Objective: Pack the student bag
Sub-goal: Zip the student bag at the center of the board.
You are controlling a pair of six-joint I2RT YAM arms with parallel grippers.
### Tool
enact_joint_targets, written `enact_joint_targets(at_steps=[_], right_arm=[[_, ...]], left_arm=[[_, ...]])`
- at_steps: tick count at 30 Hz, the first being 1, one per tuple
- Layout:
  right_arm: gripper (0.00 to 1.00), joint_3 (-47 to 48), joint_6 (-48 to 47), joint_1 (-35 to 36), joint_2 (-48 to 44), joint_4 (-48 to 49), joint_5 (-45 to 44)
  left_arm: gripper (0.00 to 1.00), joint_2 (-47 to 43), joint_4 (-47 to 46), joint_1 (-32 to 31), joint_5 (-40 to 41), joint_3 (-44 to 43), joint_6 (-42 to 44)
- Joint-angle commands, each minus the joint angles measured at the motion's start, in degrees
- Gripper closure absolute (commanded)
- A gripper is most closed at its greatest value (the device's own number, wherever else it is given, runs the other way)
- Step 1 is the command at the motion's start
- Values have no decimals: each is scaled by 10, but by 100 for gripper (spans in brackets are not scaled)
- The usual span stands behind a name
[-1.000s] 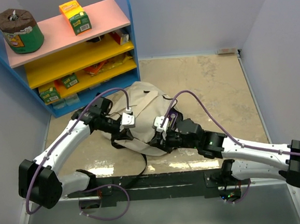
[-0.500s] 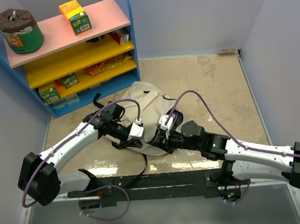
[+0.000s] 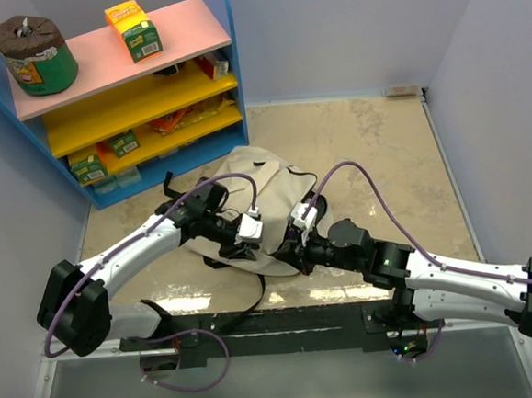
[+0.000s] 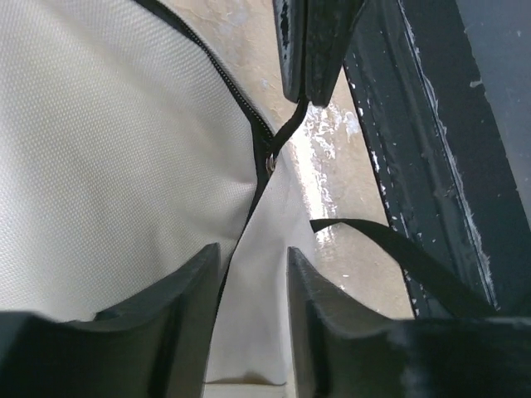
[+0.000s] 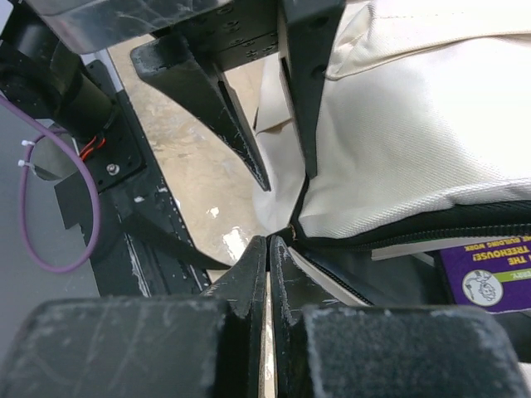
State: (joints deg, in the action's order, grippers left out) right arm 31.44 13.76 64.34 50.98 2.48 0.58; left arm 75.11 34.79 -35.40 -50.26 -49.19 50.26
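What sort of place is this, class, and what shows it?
Likely a mock schoolroom corner staged for robot practice: a blue shelf unit with pink and yellow shelves, a crayon box on top, and a beige student bag.

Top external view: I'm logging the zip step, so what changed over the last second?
The left gripper slid right across the student bag toward the right gripper, and its jaws opened. The right gripper shifted slightly right; its jaws are shut on the zipper pull. The bag and the shelf stayed put.
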Motion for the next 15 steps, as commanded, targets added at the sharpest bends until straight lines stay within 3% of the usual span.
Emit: enact_joint_targets(at_steps=[1,2,6,10,15], right_arm=[[100,-1,17,4,0,32,-8],[100,0,15,5,0,31,-8],[100,2,15,5,-10,31,-8],[100,6,17,5,-14,24,-7],[100,8,21,5,-17,22,-7]], left_arm=[[50,-22,1,-7,-10,-22,2],[40,-23,4,-8,-5,-20,13],[28,-24,12,-9,14,-8,31],[31,-10,-6,-13,10,-11,28],[46,11,-30,-28,5,-12,19]])
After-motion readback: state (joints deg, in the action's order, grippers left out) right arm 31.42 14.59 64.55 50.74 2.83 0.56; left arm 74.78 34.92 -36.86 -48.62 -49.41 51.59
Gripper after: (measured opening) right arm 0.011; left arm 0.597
